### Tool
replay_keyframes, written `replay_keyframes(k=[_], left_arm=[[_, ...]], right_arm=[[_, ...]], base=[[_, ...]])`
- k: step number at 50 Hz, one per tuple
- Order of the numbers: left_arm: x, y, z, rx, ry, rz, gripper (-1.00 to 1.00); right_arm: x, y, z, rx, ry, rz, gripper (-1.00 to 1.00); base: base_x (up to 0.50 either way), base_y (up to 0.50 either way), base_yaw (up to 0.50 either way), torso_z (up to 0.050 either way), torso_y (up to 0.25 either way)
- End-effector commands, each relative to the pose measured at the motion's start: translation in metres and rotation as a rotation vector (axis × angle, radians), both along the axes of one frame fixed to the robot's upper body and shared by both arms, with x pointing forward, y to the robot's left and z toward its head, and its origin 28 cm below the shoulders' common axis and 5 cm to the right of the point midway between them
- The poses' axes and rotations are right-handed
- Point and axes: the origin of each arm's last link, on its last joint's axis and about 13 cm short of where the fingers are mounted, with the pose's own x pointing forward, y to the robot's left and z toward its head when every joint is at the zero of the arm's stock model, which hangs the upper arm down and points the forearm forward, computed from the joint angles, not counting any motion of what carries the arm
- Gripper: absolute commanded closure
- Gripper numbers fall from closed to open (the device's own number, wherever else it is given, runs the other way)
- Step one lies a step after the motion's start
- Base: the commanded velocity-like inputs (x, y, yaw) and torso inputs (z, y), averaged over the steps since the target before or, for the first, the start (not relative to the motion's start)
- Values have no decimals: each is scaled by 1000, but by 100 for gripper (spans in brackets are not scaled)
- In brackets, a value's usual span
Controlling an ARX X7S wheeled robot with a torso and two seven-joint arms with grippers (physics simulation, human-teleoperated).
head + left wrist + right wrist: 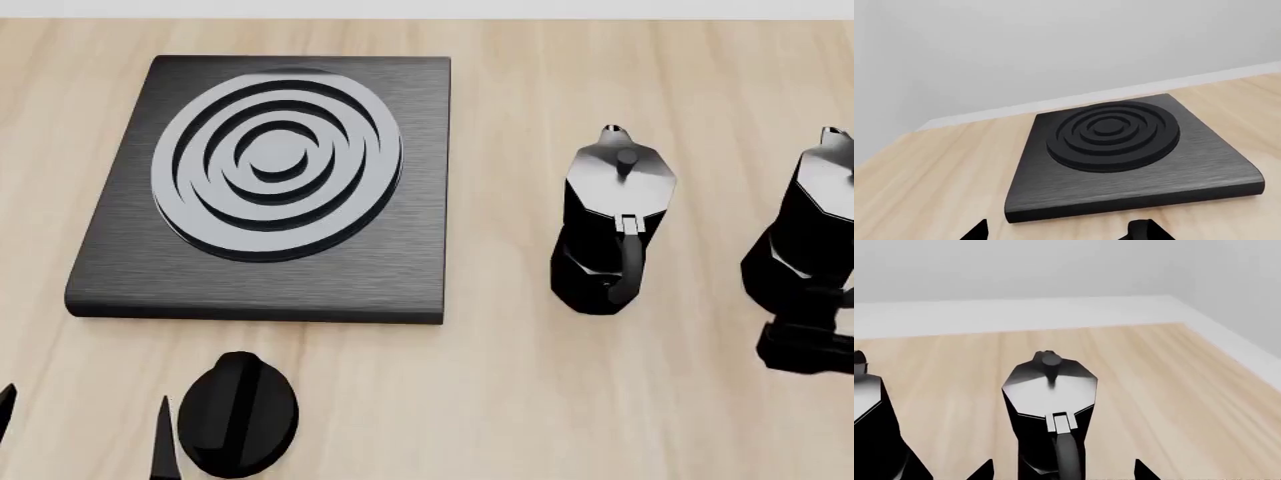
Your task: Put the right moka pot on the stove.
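Right end effector [1063, 471] open, fingertips either side of right pot's [1049, 417] handle, no grip. Pot upright on table [534, 400], other pot [611, 225] between it and stove [267, 180]. Left end effector [1064, 232] open facing stove.

On the wooden surface [534, 400] the stove [267, 270] lies at the left, with a round black knob [238, 412] near its front edge. Right of it stands a second moka pot [614, 225], upright. The right moka pot [814, 230] stands at the frame's edge, the right gripper [807, 345] just before it.
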Motion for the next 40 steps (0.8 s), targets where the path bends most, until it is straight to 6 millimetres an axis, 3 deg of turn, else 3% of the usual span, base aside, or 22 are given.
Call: replay_keyframes(k=[1, 28, 29, 40], left_arm=[[0, 0, 0, -2, -2, 1, -100], [-1, 0, 1, -3, -4, -2, -100], [0, 0, 1, -2, -2, -2, -100], [0, 0, 0, -3, -2, 0, -100]], right_arm=[[13, -3, -6, 13, 27, 0, -100], [28, -9, -24, 1, 95, -10, -100], [28, -10, -24, 0, 87, -28, 100], [25, -7, -20, -4, 76, -3, 100]], base=[[0, 0, 0, 0, 0], [0, 0, 0, 0, 0], [0, 0, 0, 0, 0], [0, 0, 0, 0, 0]])
